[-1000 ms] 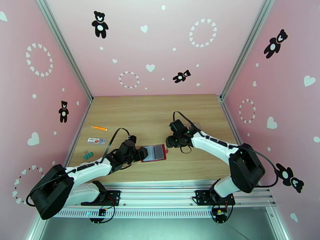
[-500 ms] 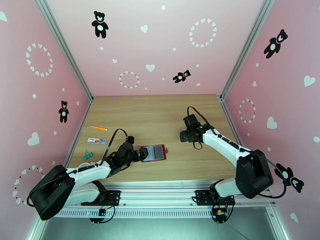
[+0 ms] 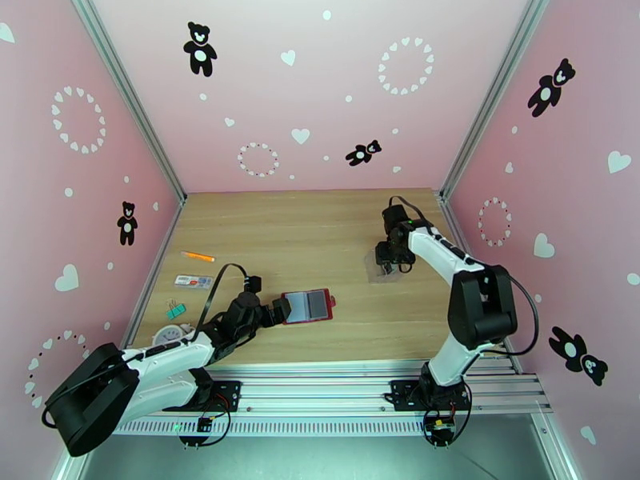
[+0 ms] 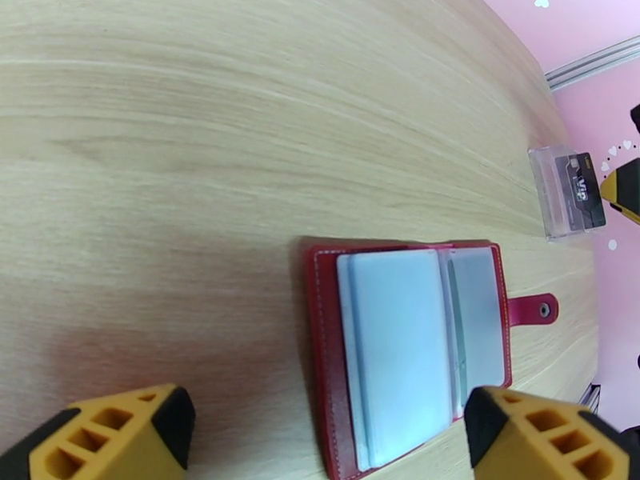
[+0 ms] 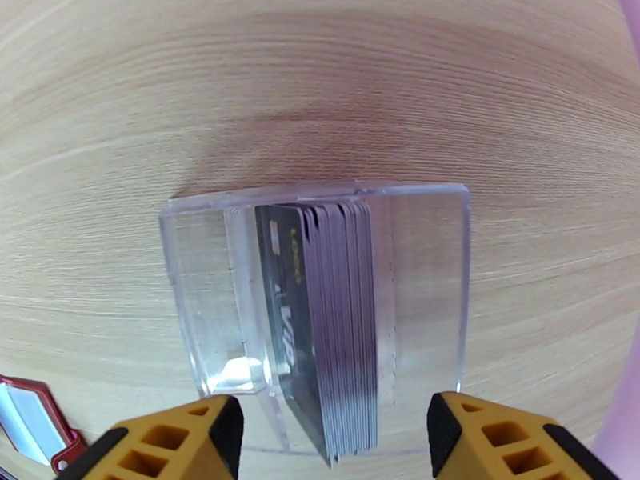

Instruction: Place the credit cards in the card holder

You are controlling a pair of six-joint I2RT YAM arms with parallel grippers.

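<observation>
Nearest me, the left gripper point(image 3: 278, 310) sat with jaws apart just beside the open card holder point(image 3: 309, 306), lying flat on the table point(image 3: 304, 226), sleeves up. Farther back, the right gripper point(image 3: 388, 262) hung spread over the clear case point(image 5: 200, 298) holding the credit cards point(image 5: 336, 314), so I judged picking 1 card was in hand, calling for a descent and a pinch on a single edge. Its wrist camera showed the cards stacked on edge, detail too small overhead.

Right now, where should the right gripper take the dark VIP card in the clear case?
Probably its top edge, from above: the dark VIP card stands on edge at the stack's end in the open-topped clear case, whose walls block the sides.
</observation>
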